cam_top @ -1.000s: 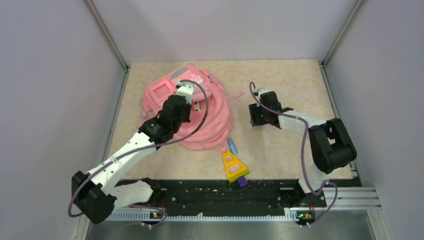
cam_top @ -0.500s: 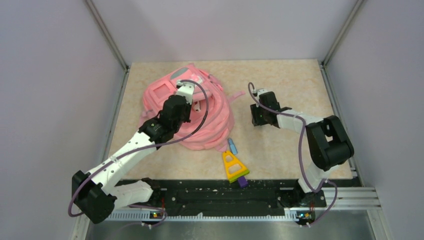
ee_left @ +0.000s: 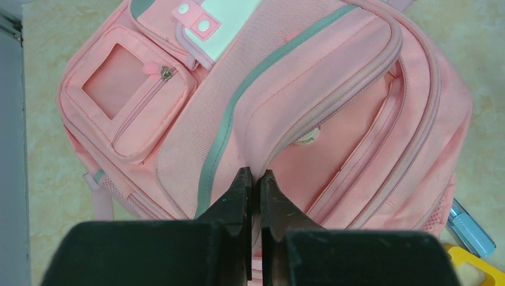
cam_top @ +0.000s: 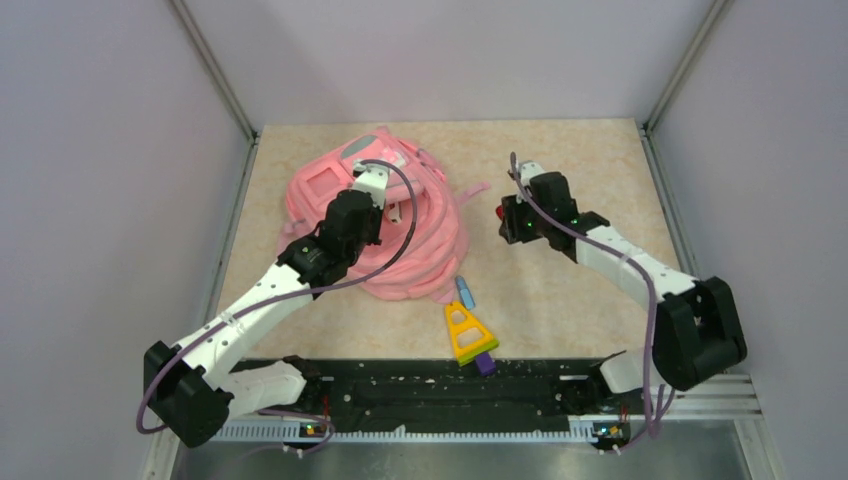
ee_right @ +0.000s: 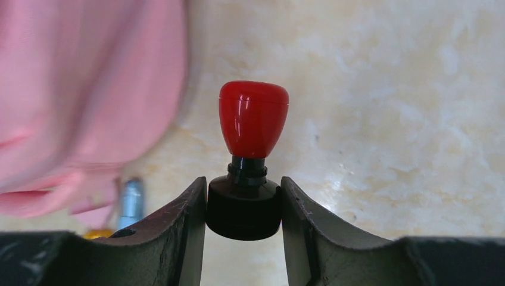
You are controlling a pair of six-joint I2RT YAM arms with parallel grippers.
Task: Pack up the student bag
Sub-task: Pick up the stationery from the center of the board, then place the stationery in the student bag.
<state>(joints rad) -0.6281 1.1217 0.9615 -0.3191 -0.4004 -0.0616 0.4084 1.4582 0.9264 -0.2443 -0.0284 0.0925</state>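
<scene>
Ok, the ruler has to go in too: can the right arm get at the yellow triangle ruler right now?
Probably not yet. The yellow triangle ruler lies uncovered, with nothing between, but the right gripper is shut on a red-topped black knob, so it is occupied until that is put down.

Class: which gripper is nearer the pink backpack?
Left. The left gripper pinches front fabric of the pink backpack; the right gripper is apart from it, off to the right, holding a red-handled stamp.
</scene>
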